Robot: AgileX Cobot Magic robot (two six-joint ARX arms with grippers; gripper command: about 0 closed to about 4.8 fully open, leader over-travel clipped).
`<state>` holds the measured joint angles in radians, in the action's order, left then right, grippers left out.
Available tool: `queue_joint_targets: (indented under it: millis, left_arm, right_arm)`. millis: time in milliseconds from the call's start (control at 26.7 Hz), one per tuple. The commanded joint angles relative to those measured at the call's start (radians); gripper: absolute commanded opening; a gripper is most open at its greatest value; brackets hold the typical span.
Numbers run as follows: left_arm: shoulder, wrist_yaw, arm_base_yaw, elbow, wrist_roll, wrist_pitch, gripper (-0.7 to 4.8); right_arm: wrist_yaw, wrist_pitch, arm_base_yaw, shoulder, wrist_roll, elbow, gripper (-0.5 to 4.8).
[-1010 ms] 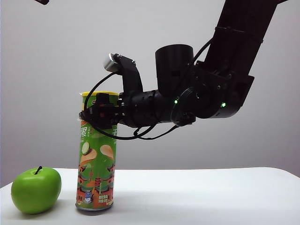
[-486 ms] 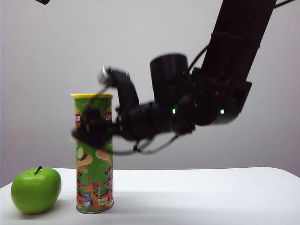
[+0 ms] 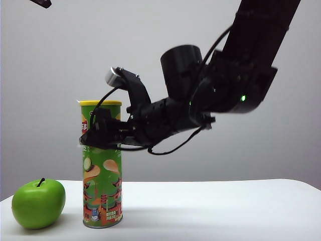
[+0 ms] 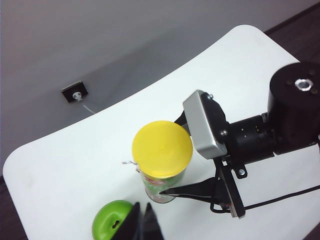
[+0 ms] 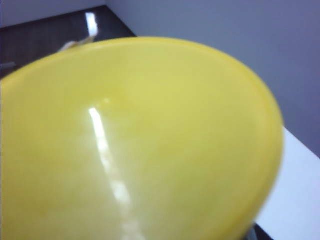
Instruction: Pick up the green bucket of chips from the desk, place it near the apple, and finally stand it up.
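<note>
The green bucket of chips [image 3: 102, 173] stands upright on the white desk [image 3: 225, 211], its yellow lid [image 4: 162, 148] on top. The apple [image 3: 38, 203] sits just left of it, a small gap between them. My right gripper [image 3: 93, 136] reaches in from the right and straddles the can just below the lid, nose tipped down and jaws open. One dark finger [image 4: 200, 189] runs beside the can. The right wrist view is filled by the blurred lid [image 5: 135, 140]. My left gripper [image 4: 142, 205] hangs high over the apple [image 4: 111, 226], fingers shut and empty.
The right arm's bulk [image 3: 220, 85] hangs over the middle of the desk. The desk's rounded edge [image 4: 15, 165] lies close behind the apple. A wall socket with a cable [image 4: 75, 92] sits beyond the desk. Dark floor [image 4: 300, 30] shows past the far end.
The can has gone from slightly tilted in the grip to standing straight on the desk. My right gripper's jaws have spread and its wrist has risen, tipping the fingers downward.
</note>
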<state>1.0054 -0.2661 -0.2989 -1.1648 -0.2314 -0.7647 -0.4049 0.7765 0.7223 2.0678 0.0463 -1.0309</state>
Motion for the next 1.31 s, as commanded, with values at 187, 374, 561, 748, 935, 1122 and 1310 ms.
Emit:
queue_joint_targets:
  millis: [187,374,561,748,935,1122,1310]
  left_arm:
    - [-0.003,-0.008,0.0,-0.004,0.002,-0.021,-0.05]
    - [-0.004,-0.008,0.0,-0.004,-0.005,-0.047,-0.05]
    - [-0.017,-0.007,0.001,-0.003,-0.039,-0.087,-0.05]
    - [-0.094,0.074,0.001,0.005,-0.111,-0.177,-0.05]
    - [-0.22,0.098,0.002,0.066,-0.082,-0.119,-0.05]
    - [-0.458,0.221,0.002,0.285,0.022,0.024,-0.05]
    - [-0.627,0.222,0.002,0.445,0.178,0.149,-0.05]
  right_arm:
    - [-0.021,-0.251,-0.006,-0.1,0.011,0.042,4.79]
    - [-0.015,-0.28,-0.008,-0.185,0.01,0.107,4.79]
    - [0.002,-0.338,-0.014,-0.321,0.01,0.181,4.79]
    - [0.011,-0.606,-0.06,-0.511,0.014,0.192,0.52]
    - [0.042,-0.662,-0.103,-0.642,0.013,0.202,-0.02]
    - [0.171,-0.583,-0.132,-0.881,0.014,0.255,-0.02]
    - [0.297,-0.504,-0.136,-1.133,0.014,0.382,-0.02]
